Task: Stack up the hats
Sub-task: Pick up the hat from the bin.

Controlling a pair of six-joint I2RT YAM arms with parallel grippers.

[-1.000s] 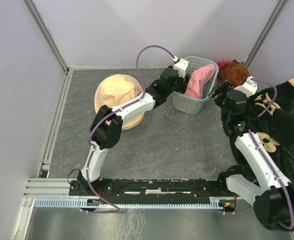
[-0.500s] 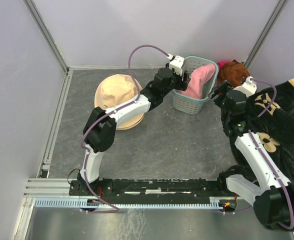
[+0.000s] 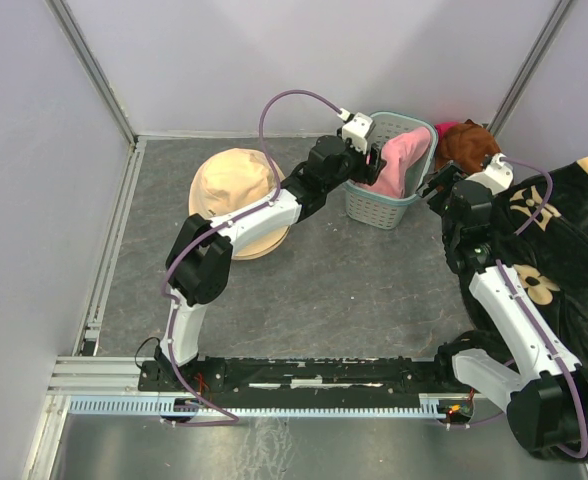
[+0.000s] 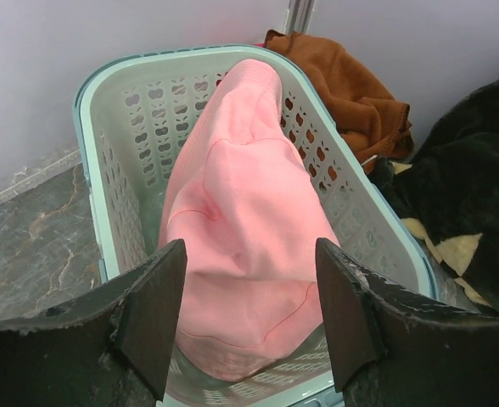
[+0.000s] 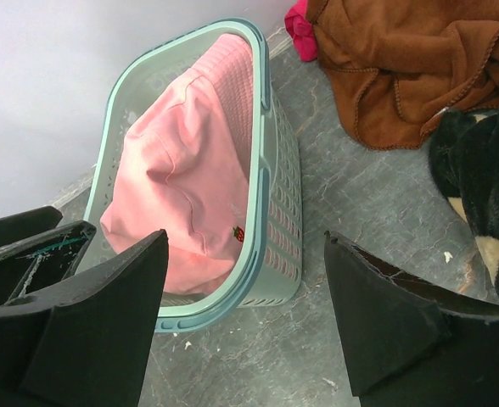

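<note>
A pink hat [image 3: 399, 165] lies crumpled in the teal basket [image 3: 379, 215] at the back of the table. A beige hat [image 3: 236, 195] sits crown up on the grey table to the basket's left. My left gripper [image 3: 372, 158] hangs open over the basket's left rim. In the left wrist view the pink hat [image 4: 241, 195] fills the gap between the fingers of the left gripper [image 4: 249, 250], apart from both. My right gripper [image 3: 434, 188] stands open beside the basket's right side. In the right wrist view the right gripper [image 5: 245, 242] frames the basket's corner [image 5: 271, 170] and the pink hat [image 5: 182, 178].
A rust-brown cloth [image 3: 464, 140] is bunched in the back right corner, with a small magenta scrap [image 5: 299, 21] beside it. A black blanket with beige flowers [image 3: 564, 240] covers the right side, under the right arm. Pale lavender walls close in the left, back and right.
The left arm's elbow swung left and its wrist rose a little at the basket's rim. The pink hat lies as before. The right arm has not moved.
</note>
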